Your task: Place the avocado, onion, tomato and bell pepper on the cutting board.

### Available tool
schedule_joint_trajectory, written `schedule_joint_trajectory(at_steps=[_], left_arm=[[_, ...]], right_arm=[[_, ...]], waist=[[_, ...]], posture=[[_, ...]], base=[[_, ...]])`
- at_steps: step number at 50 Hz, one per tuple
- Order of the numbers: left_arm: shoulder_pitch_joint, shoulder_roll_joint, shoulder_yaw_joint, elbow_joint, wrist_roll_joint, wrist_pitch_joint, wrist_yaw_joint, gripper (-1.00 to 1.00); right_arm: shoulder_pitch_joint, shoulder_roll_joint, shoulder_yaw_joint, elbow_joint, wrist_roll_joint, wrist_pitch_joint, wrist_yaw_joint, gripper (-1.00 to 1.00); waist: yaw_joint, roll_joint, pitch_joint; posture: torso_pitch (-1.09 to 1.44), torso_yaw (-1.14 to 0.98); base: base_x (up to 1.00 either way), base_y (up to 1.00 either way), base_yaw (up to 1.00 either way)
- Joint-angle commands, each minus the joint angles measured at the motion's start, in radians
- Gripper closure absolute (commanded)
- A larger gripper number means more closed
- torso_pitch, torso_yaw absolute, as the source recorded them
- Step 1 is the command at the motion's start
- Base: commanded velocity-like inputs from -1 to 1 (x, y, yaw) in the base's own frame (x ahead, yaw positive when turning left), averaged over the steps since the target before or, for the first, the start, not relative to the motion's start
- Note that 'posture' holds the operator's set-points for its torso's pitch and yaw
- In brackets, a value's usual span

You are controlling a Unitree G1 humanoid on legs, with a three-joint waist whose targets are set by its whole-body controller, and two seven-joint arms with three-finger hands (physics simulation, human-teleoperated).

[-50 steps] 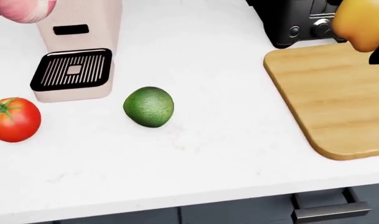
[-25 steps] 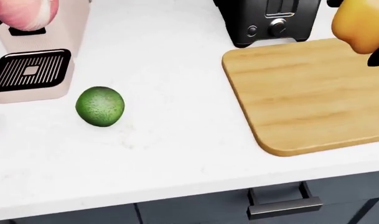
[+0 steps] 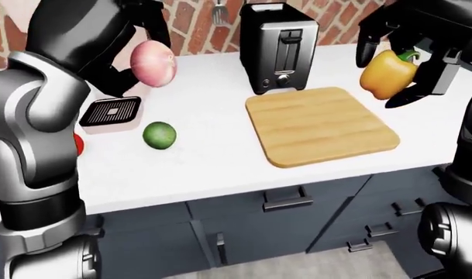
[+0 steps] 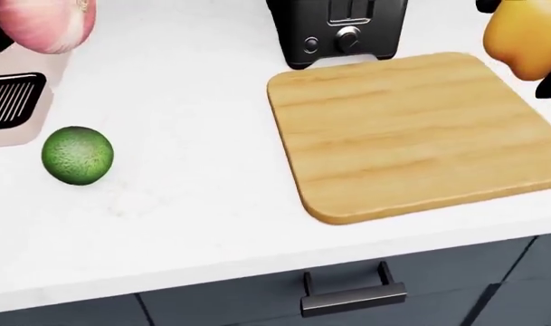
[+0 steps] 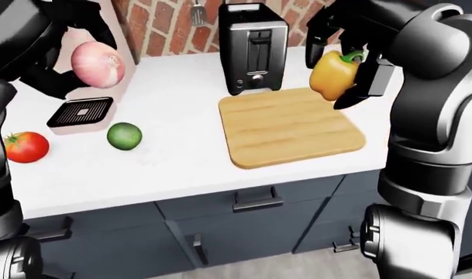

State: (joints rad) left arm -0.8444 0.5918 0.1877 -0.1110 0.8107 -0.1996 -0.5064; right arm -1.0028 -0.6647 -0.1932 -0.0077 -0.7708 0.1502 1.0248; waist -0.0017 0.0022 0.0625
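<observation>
Room: brick wall (image 3: pixel 204 29) behind a white worktop (image 3: pixel 212 145) over dark blue-grey drawers (image 3: pixel 286 200).
Left-eye view, left hand: the left hand (image 3: pixel 135 43) has its fingers clamped round a pale pink onion (image 3: pixel 153 63), held in the air above the far left of the worktop.
Left-eye view, right hand: the right hand (image 3: pixel 410 58) grips a yellow bell pepper (image 3: pixel 387 74) with a green stem, in the air beside the right edge of the cutting board (image 3: pixel 319 125).
Left-eye view, worktop: the wooden cutting board lies bare; a black toaster (image 3: pixel 278 47) stands just beyond its far edge. The avocado (image 3: pixel 159 135) rests well left of the board, near a beige appliance with a black grille (image 3: pixel 110 112).
Head view: avocado (image 4: pixel 77 155) at left on the worktop, bare board (image 4: pixel 411 129) at centre right, toaster (image 4: pixel 338 30) at the top touching the board's far edge, onion (image 4: pixel 47 24) top left, pepper (image 4: pixel 526 41) top right.
Right-eye view: the tomato (image 5: pixel 25 146) sits at the far left of the worktop, left of the avocado (image 5: pixel 124 136) and apart from it.
</observation>
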Motion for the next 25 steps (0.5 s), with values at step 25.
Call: schedule_joint_trajectory(at_steps=[25], left_arm=[[-0.024, 0.017, 0.039, -0.028, 0.001, 0.011, 0.024, 1.00]], right_arm=[[-0.023, -0.008, -0.013, -0.046, 0.012, -0.006, -0.021, 1.00]], waist=[[0.005, -0.019, -0.036]], posture=[[0.00, 0.00]], base=[[-0.01, -0.16, 0.00]])
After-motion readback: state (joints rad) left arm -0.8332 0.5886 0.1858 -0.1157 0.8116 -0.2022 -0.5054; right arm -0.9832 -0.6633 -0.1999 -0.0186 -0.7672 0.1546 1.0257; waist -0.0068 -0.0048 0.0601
